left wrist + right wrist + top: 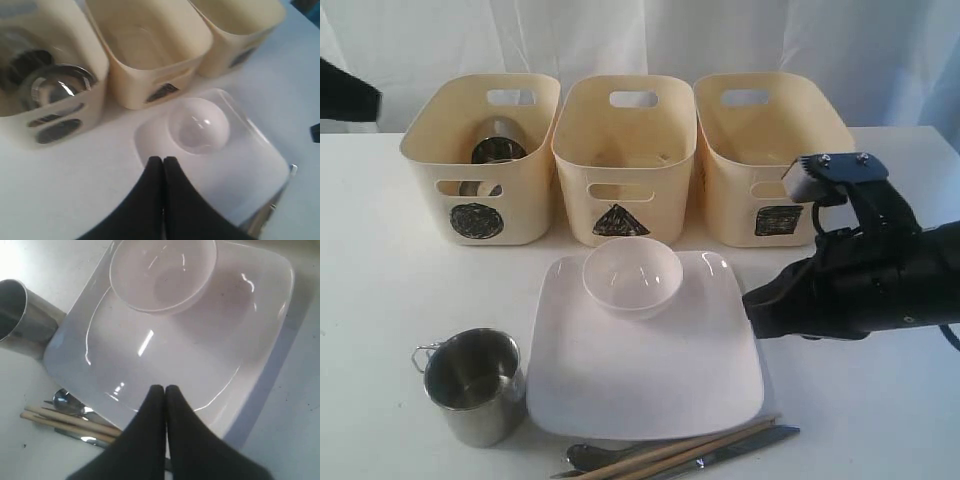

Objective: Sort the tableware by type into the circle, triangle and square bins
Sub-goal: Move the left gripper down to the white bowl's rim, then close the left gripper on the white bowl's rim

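The right fingers [159, 395] and left fingers [156, 167] are pressed together, holding nothing. Ahead of the right fingers, the small white bowl [162, 270] sits on the square plate [200, 350]. It is likely light, rigid, glossy-slick and breakable, so pinch its rim.

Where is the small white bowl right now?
In the exterior view the small white bowl sits near the middle, on the far part of the large white square plate, just in front of the triangle bin.
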`<state>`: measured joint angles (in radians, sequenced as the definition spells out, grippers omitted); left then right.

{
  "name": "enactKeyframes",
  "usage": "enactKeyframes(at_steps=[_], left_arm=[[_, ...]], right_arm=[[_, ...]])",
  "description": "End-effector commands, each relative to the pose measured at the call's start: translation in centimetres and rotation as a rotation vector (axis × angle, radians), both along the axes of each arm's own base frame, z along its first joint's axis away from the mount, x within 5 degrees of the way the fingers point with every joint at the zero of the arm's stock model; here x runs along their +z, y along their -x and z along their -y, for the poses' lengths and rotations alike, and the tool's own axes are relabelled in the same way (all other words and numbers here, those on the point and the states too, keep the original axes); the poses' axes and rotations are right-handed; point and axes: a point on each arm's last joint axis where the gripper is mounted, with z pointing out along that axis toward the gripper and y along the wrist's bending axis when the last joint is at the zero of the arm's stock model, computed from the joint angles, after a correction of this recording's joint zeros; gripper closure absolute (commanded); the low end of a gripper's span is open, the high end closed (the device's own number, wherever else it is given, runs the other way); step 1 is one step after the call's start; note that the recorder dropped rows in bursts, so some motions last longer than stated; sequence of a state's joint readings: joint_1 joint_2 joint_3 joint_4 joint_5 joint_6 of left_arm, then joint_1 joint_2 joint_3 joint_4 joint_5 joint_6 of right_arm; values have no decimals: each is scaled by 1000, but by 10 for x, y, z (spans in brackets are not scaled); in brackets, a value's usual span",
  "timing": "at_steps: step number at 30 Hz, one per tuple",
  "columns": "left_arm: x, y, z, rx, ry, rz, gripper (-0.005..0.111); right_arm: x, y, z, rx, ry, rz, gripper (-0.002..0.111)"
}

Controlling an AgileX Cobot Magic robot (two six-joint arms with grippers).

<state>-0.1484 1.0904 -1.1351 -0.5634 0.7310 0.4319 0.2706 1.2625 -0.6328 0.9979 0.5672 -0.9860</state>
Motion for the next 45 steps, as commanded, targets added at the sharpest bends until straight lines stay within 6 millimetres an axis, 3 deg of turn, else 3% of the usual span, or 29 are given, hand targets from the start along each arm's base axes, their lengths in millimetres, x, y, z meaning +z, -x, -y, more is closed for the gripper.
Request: enactKeyframes(at_steps=[1, 5, 8, 11, 14, 17, 23, 30, 35, 40, 45], left_arm=[[-23, -46, 19, -87, 84, -210, 107], [-63, -91, 25, -22, 108, -312, 107], [-93, -108, 31, -30, 145, -439, 104], [-118, -120, 40, -85, 209, -540, 89], [-133, -131, 47, -114, 291, -586, 68], [-144, -141, 52, -113, 365, -642, 55], [-166, -150, 70, -120, 321, -651, 55], [-175, -148, 106, -84, 233, -583, 55], [-185, -144, 116, -16, 87, -557, 55], [-186, -142, 124, 1, 93, -557, 55], [-204, -145, 139, 21, 90, -604, 55]], right_arm=[[-1, 6, -2, 37, -14, -38, 108], [-1, 5, -2, 37, -7, -24, 108], [-1, 4, -1, 30, -4, -18, 108], [-1, 4, -1, 29, -4, -17, 108], [-1, 4, -1, 26, -5, -20, 108], [-1, 4, -1, 26, -5, -20, 108], [-1, 4, -1, 25, -6, -21, 108], [-1, 4, -1, 17, -11, -28, 108], [-1, 4, -1, 10, -17, -37, 108], [-1, 4, -1, 10, -17, -37, 108], [-1, 5, -2, 17, -20, -43, 108]])
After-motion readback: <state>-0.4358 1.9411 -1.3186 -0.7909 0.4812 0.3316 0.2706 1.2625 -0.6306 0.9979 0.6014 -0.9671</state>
